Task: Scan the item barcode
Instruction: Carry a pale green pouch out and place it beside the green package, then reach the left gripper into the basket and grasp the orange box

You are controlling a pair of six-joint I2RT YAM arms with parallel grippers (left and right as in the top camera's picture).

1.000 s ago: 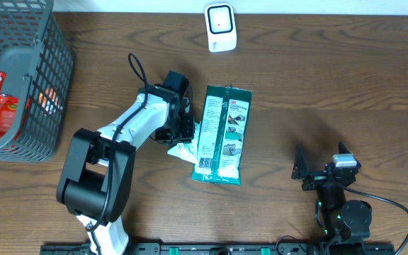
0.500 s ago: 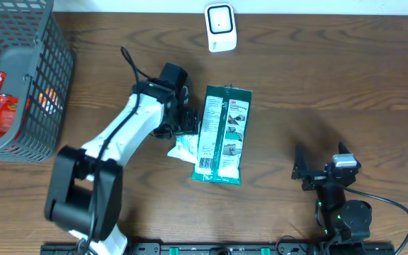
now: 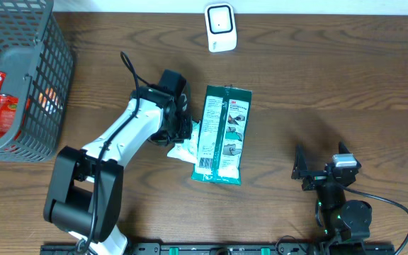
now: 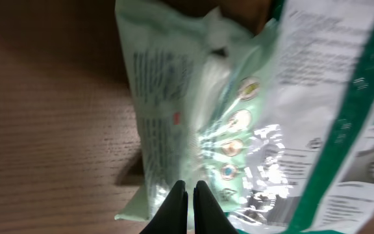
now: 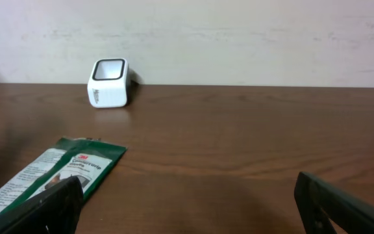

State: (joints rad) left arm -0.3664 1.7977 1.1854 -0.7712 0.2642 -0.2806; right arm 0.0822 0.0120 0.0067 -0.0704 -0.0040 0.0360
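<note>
A green 3M packet (image 3: 222, 134) lies flat mid-table, overlapping a pale green wipes packet (image 3: 181, 149) at its left edge. My left gripper (image 3: 188, 127) sits low at that left edge. In the left wrist view its fingertips (image 4: 189, 185) are pressed together over the pale packet (image 4: 167, 97), with nothing visibly pinched between them; the green packet (image 4: 343, 97) fills the right. A white scanner (image 3: 219, 27) stands at the back. My right gripper (image 3: 317, 170) rests open at the front right, well away from the packets, empty (image 5: 187, 195).
A grey wire basket (image 3: 44, 85) with red packets inside stands at the far left. The right wrist view shows the scanner (image 5: 109, 82) by the back wall and the green packet (image 5: 57, 170) at left.
My left gripper closed beside the packets, rising slightly. The packets and the right arm have not moved.
</note>
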